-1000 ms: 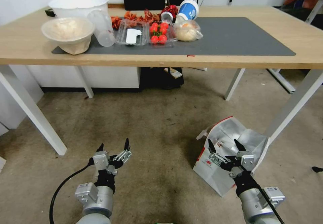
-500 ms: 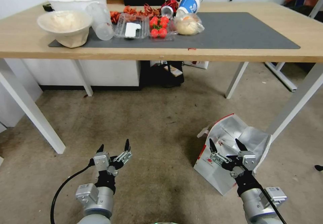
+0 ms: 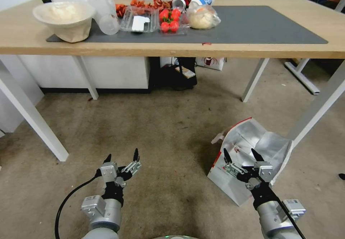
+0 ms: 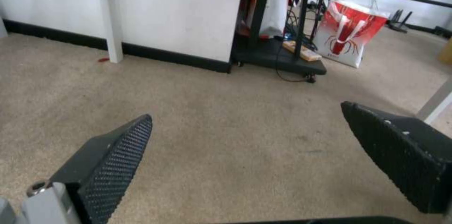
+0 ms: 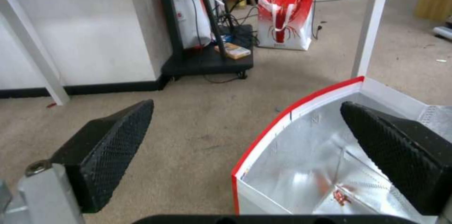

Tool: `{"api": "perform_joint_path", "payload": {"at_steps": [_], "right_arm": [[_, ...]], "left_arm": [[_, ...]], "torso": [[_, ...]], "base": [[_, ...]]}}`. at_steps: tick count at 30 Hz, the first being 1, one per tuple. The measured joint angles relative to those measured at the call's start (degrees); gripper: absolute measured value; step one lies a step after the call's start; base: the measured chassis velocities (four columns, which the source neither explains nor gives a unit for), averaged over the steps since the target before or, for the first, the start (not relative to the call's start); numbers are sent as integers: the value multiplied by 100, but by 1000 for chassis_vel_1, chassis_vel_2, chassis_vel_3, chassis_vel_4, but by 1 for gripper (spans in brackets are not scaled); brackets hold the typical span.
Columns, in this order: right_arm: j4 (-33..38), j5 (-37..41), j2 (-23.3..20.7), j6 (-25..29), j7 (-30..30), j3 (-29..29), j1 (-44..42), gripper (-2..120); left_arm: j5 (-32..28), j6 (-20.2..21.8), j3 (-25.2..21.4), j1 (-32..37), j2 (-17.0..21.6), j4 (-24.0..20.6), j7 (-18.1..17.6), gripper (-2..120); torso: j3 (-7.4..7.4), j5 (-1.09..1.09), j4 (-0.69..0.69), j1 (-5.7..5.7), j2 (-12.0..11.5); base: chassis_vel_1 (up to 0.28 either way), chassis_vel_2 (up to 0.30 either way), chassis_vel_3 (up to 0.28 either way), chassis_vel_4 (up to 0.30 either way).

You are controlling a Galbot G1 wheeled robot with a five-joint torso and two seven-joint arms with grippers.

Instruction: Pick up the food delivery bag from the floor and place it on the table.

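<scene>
1. On the floor [image 3: 161, 131] at near right in the head view, the food delivery bag [image 3: 248, 160] stood open with its foil lining up, beside a white leg of the table [image 3: 251, 48]. The right gripper [image 3: 240, 154] hung over the bag's near rim, fingers spread wide, holding nothing. The left gripper [image 3: 122, 156] hovered at near left over bare carpet, well apart from the bag, also wide and empty. On the far table sat the dark grey mat [image 3: 251, 25], a white bowl [image 3: 64, 16] at far left and red tomatoes [image 3: 169, 20] near the middle. Step judged: approach before the grasp; bag not yet picked.

2. In the left wrist view, the left gripper [image 4: 245, 128] showed both pads far apart over the floor [image 4: 212, 118], nothing between them. A red lobster bag [image 4: 348, 37] stood far off by a black cart [image 4: 278, 58]. This arm looked idle.

3. In the right wrist view, the right gripper [image 5: 247, 125] straddled the food delivery bag [image 5: 306, 157]: one pad sat over the foil interior, the other outside over the floor [image 5: 188, 111], with the red edge trim [image 5: 287, 114] between them. Not touching yet, as far as I could tell. The next move likely calls for dropping lower so the pads bracket the rim or a handle, then closing; the thin wall may crumple or slip.

4. Against the earlier head pictures: the table and its items sat higher in the picture, more floor showed, so the camera had tilted or the torso bent down. Both grippers kept the same wide opening and near the same place; the bag lay unmoved.
</scene>
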Motion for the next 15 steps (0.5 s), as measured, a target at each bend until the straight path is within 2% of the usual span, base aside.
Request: {"api": "perform_joint_path", "payload": {"at_steps": [10,13,15], "right_arm": [[136,117,-86,-87,106,118,27,100],[249,310,-254,-310,375,303,136,100],[361,621,-688,-948,1113,550,262,100]], "left_arm": [[26,-19,-9,-18,4,60,117,100],[32,-34,-8,-34,12,60,124,100],[34,-84,-8,-39,44,59,166,100]], "torso": [[0,1,0,0,19],[0,0,0,0,26],[0,1,0,2,33]], "base": [[0,0,0,0],[0,0,0,0],[0,0,0,0]]}}
